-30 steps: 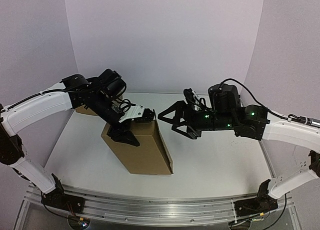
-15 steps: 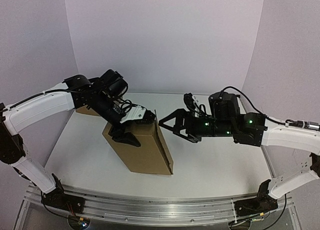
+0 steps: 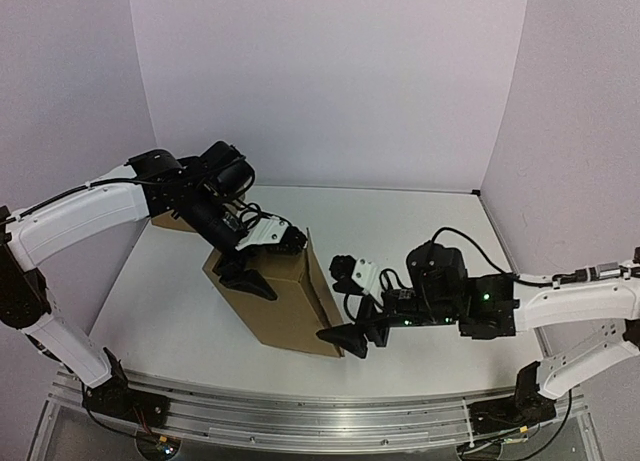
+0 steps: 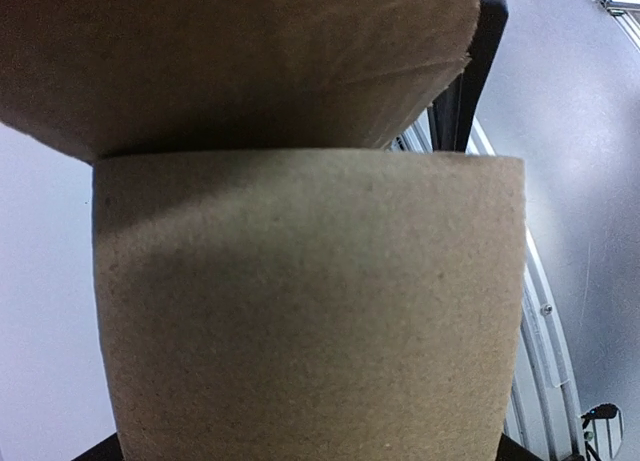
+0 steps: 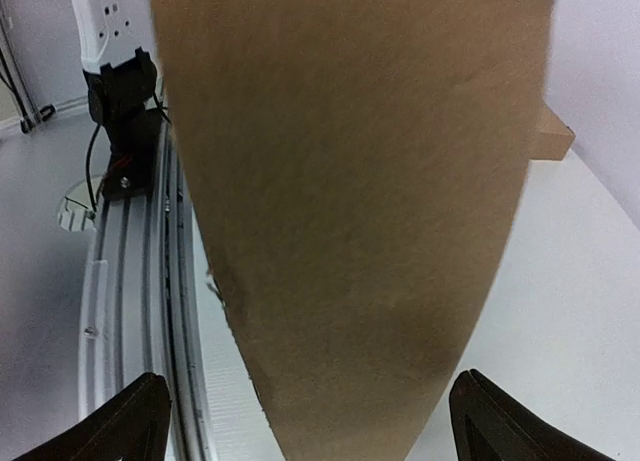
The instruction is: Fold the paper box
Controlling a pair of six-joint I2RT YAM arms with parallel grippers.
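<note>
**Half folded, flanked on two sides**

Left of centre on the table (image 3: 430,231), the paper box (image 3: 285,306) — part folded, one panel leaning up along its right side. At its far top edge, the left gripper (image 3: 262,261), astride the cardboard, which fills the wrist view; pinching or merely straddling, cannot tell. Low at the near right corner, the right gripper (image 3: 345,338), jaws spread wide — the panel's tapered end between them, clear of both fingers. Far left, behind the left arm, a second box (image 3: 170,223).

You have two cardboard boxes, the paper box (image 3: 285,311) and a second box (image 3: 170,222); two grippers, the left gripper (image 3: 275,266) and the right gripper (image 3: 342,316); and one table (image 3: 430,221).
</note>
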